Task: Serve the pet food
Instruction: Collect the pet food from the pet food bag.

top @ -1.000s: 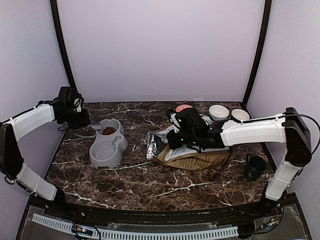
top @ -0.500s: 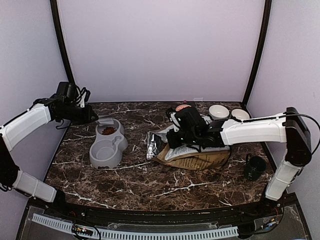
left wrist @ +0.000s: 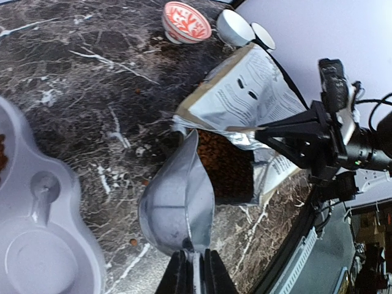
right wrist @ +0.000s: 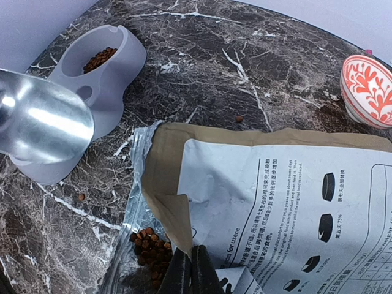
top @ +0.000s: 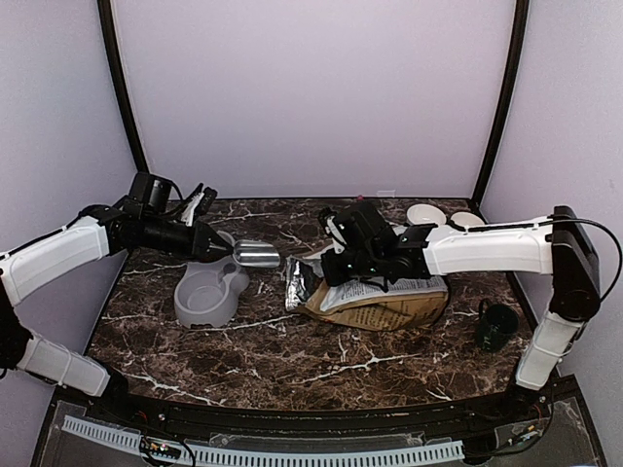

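Observation:
My left gripper (top: 216,251) (left wrist: 194,277) is shut on the handle of a shiny metal scoop (top: 255,256) (left wrist: 177,205). It holds the scoop, which looks empty, above the table between the grey double bowl (top: 206,294) and the bag mouth. The printed food bag (top: 382,297) (right wrist: 275,196) lies on its side. My right gripper (top: 333,272) (right wrist: 191,272) is shut on the bag's upper edge and holds the mouth open. Pet food (left wrist: 223,162) (right wrist: 146,245) shows inside the foil mouth. A little pet food (right wrist: 98,59) lies in the bowl's (right wrist: 116,79) far compartment.
A red patterned bowl (left wrist: 185,21) (right wrist: 369,89) and two white bowls (top: 425,215) stand at the back. A dark cup (top: 496,326) stands at the right. Stray pellets (right wrist: 239,119) lie on the marble. The scoop also shows in the right wrist view (right wrist: 43,125).
My left arm has swung the scoop from over the bowl's far compartment to the right, toward the bag mouth. The right gripper has kept its hold on the bag.

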`<state>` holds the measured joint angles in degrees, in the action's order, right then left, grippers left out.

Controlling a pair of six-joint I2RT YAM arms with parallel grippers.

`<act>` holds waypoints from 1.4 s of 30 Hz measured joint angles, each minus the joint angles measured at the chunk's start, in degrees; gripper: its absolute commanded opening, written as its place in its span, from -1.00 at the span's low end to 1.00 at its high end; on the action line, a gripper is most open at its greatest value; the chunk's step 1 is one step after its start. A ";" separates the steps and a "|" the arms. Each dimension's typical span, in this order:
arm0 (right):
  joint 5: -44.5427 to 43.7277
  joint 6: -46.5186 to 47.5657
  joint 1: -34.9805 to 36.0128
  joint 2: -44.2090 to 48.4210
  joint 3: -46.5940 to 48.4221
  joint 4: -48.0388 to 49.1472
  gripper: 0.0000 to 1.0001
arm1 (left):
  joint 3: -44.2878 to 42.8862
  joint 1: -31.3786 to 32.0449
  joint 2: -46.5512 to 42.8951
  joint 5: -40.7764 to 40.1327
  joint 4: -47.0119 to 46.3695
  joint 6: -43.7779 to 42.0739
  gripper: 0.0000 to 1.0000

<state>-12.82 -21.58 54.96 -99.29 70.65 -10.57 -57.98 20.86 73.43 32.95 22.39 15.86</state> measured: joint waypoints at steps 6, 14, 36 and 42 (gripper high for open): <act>-0.42 -0.17 0.00 -1.84 2.78 -2.27 -1.00 | 0.46 3.45 1.70 3.56 -2.60 0.20 -1.00; -1.36 -0.15 0.00 -2.84 5.20 -3.98 -1.00 | 1.79 5.75 5.27 3.87 -5.05 1.18 -1.00; -1.33 -1.01 -0.11 -3.04 5.31 -4.13 -1.00 | -4.35 15.65 24.59 -4.09 -12.68 7.17 -1.00; -1.14 -1.25 -0.20 -3.04 4.81 -3.52 -1.00 | -6.49 16.68 28.83 -3.52 -15.43 8.76 -1.00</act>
<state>-13.96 -22.83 54.76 -102.32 75.46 -14.09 -64.47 37.54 102.26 29.43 6.96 24.62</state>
